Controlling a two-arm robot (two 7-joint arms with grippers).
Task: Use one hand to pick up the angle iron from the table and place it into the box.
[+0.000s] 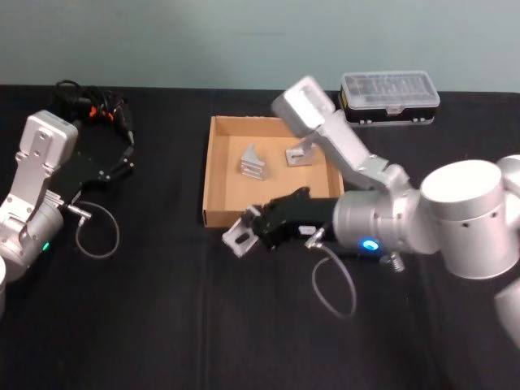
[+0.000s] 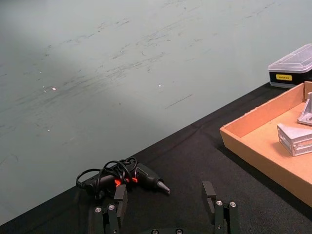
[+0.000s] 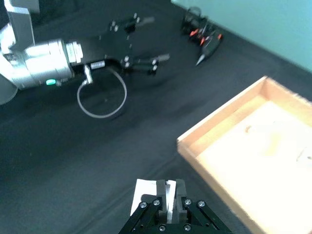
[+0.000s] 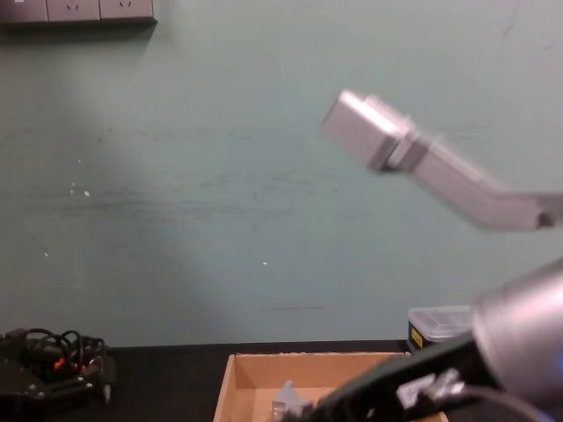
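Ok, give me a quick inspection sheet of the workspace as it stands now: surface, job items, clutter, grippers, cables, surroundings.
Surface: flat black tabletop.
Job's things: shallow tan cardboard box holds two grey metal angle irons; a third angle iron is held just outside the box's near left corner.
Clutter: black plastic case with clear lid behind the box; black and orange handheld tool at the far left.
Grippers: right gripper, fingers shut on the third angle iron; left gripper parked at the left, fingers open.
Cables: grey cable loop by the left arm, another cable loop under the right arm; black cord bundled around the tool.
Surroundings: pale green wall behind the table.
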